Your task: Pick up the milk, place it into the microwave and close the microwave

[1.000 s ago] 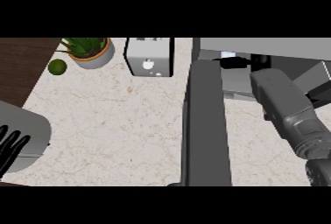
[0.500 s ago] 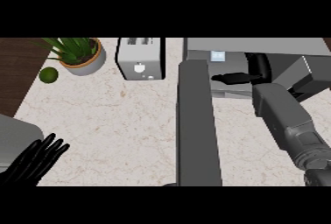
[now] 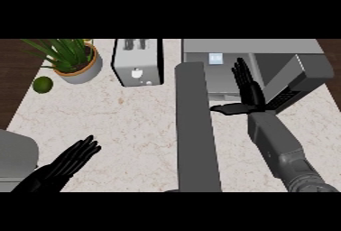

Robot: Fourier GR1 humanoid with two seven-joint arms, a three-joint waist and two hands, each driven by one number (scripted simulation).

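The microwave [image 3: 266,47] stands at the back right with its dark grey door [image 3: 197,131] swung wide open toward me, seen edge-on. A small white milk carton with a blue mark [image 3: 215,57] shows inside the cavity, at its left. My right hand [image 3: 248,90] is open in front of the cavity, fingers straight and pointing away, thumb stretched left toward the door. It holds nothing and is apart from the carton. My left hand [image 3: 66,163] is open at the lower left, above the counter, fingers spread.
A silver toaster [image 3: 137,67] stands left of the microwave. A potted plant [image 3: 75,61] and a green lime [image 3: 43,84] are at the back left. A grey rounded object [image 3: 15,158] lies at the left edge. The marble counter [image 3: 126,122] spreads between them.
My right hand has drawn back out of the microwave and now stands open in front of it. My left hand has risen further into view. The view has shifted.
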